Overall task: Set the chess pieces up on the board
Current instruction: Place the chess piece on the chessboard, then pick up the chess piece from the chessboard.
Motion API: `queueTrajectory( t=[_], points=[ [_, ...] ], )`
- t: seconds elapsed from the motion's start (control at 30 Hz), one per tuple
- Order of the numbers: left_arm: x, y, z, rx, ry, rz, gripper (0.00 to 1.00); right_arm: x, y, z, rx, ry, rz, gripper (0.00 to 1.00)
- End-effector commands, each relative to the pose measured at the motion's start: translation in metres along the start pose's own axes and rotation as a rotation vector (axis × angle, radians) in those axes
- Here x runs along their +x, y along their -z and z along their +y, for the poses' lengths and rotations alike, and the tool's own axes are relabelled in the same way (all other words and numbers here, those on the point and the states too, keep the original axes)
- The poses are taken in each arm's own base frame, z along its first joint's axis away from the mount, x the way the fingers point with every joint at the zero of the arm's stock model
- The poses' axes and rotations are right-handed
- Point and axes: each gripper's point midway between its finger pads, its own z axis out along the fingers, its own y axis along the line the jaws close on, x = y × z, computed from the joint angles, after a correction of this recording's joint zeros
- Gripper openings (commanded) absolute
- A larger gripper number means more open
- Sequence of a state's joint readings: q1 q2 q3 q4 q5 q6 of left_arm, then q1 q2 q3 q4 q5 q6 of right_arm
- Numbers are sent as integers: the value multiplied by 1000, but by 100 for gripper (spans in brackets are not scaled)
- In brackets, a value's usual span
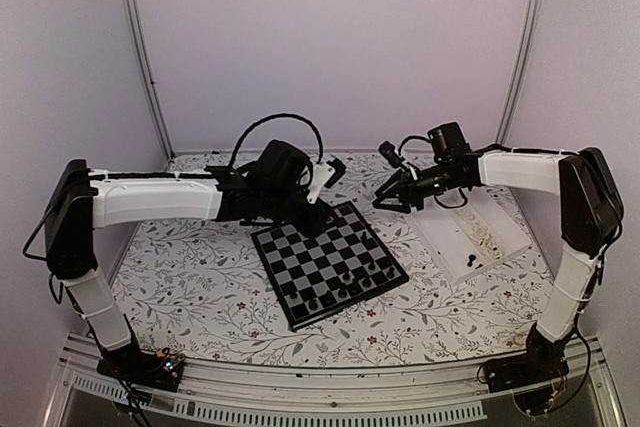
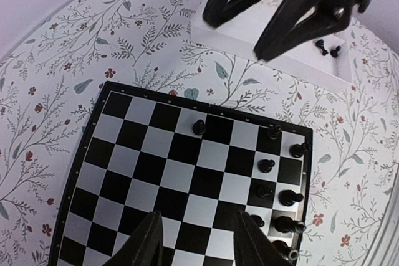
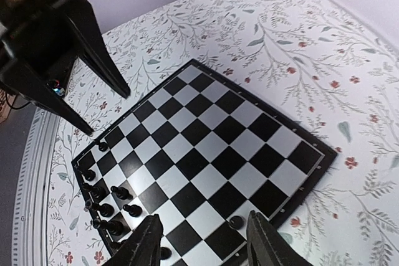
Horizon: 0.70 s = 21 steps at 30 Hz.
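The board [image 1: 325,259] lies at the table's middle, with several black chess pieces [image 1: 352,279] standing along its near-right side. In the left wrist view they line the right edge [image 2: 288,199], and one lone black piece [image 2: 199,127] stands at the far edge. My left gripper [image 2: 199,244] hovers open over the board with nothing between its fingers. My right gripper [image 3: 202,244] is open above the board's corner; the lone black piece [image 3: 235,221] stands free on a square below the gap, nearer the right finger [image 3: 268,241].
A white tray [image 1: 500,247] sits right of the board with two small black pieces [image 2: 327,48] in it. The right gripper [image 2: 280,10] hangs between the tray and the board. A flowered cloth [image 1: 200,287] covers the table, and walls close it in on three sides.
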<state>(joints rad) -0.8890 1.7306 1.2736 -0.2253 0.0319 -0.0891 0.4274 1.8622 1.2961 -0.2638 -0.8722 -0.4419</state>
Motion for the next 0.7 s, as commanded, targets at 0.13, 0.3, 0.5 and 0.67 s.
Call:
queueTrajectory(
  t=[0.13,0.3,0.5,0.67],
  points=[
    [-17,-49,5,35,17,11,38,-1,103,-24,203,-50,-92,52],
    [-11,-87,-3,92,-6,67,37,-6,143,-36,271,-62,-155,53],
    [-2,-115,-6,113,-18,128,38,-7,146,-32,264,-53,-164,54],
    [3,-132,-1,64,-51,167,38,-3,143,-34,254,-57,-158,55]
  ],
)
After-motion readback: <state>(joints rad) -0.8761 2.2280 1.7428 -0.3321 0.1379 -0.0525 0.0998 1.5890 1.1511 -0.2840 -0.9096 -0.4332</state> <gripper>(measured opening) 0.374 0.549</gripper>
